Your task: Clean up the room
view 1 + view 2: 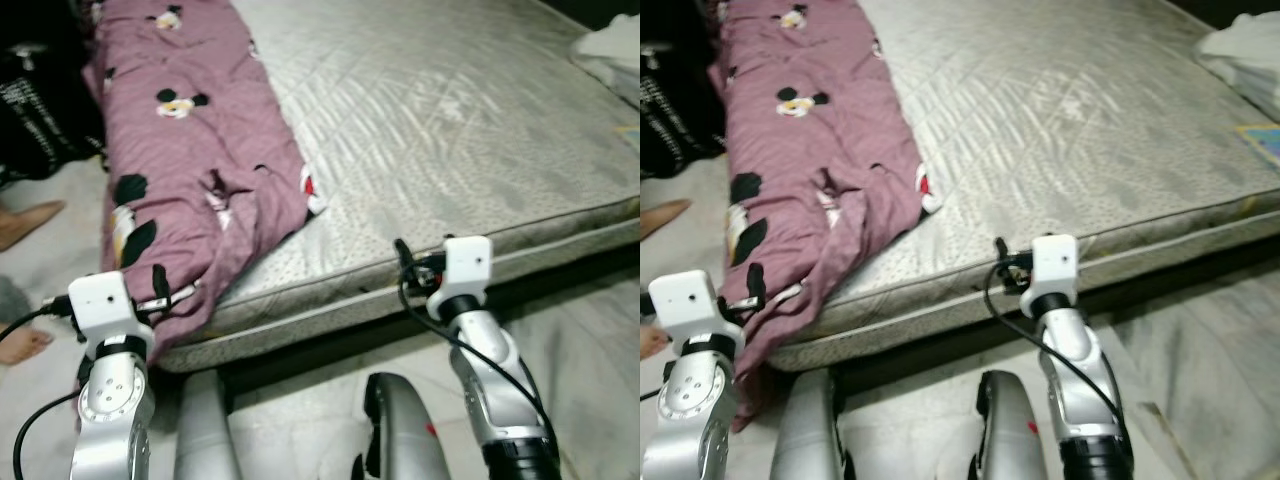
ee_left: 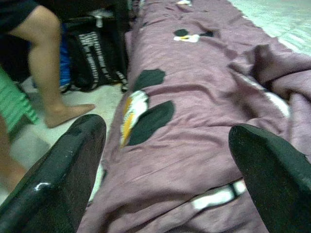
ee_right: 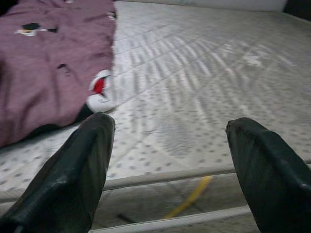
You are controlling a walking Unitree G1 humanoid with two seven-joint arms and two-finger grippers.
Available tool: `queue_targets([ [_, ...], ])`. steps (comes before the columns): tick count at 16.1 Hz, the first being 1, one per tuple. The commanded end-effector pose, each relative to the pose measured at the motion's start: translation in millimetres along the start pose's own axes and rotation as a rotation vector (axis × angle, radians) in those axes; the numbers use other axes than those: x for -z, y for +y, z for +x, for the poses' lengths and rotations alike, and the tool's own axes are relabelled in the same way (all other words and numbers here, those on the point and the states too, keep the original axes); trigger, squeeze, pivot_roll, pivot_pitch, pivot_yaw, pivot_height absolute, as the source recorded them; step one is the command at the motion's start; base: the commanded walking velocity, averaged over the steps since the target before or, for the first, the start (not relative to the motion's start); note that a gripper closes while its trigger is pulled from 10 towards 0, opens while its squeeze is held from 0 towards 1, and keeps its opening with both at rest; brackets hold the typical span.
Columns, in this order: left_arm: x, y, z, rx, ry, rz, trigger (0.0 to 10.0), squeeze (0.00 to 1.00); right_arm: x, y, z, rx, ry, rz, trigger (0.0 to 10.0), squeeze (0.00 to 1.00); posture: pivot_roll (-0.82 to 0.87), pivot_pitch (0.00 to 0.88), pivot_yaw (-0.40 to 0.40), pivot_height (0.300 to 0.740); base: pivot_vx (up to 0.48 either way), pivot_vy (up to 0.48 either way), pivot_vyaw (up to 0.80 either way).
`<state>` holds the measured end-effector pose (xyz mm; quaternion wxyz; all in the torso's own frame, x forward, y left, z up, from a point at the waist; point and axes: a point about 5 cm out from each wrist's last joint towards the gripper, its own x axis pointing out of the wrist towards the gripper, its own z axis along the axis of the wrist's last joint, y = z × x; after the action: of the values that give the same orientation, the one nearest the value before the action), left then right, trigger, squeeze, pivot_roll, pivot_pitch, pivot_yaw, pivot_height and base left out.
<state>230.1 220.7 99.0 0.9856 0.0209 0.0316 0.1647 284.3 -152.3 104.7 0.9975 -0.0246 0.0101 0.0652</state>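
A purple blanket (image 1: 190, 150) printed with cartoon mice lies bunched along the left side of a grey quilted mattress (image 1: 450, 120), and its near corner hangs over the front edge. My left gripper (image 1: 170, 290) hovers at that hanging corner. In the left wrist view the left gripper (image 2: 167, 131) is open with the blanket (image 2: 194, 121) spread just beyond its fingers. My right gripper (image 1: 408, 262) is at the mattress's front edge, right of the blanket. It is open in the right wrist view, where the gripper (image 3: 170, 124) faces bare mattress (image 3: 204, 97).
A person's bare foot (image 1: 25, 222) and leg (image 2: 43, 58) stand on the floor to the left, beside a black bag (image 1: 35, 110). White folded cloth (image 1: 610, 50) lies at the mattress's far right corner. Pale tiles cover the floor in front.
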Motion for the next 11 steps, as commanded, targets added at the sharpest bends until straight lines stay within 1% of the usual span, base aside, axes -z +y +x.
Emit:
queue_targets([
  [1, 1.4, 0.8, -0.1, -0.003, 0.010, 0.006, 10.0, 0.00, -4.0, -2.4, 0.7, 0.005, -0.016, 0.001, 10.0, 0.00, 0.01, 0.093, -0.021, 0.549, 0.000, 0.000, 0.00],
  [11, 1.3, 0.8, 0.1, -0.001, 0.009, 0.005, 10.0, 0.00, -3.9, -2.3, 1.0, 0.005, -0.016, 0.001, 10.0, 0.00, 0.01, 0.093, -0.021, 0.549, 0.000, 0.000, 0.00],
])
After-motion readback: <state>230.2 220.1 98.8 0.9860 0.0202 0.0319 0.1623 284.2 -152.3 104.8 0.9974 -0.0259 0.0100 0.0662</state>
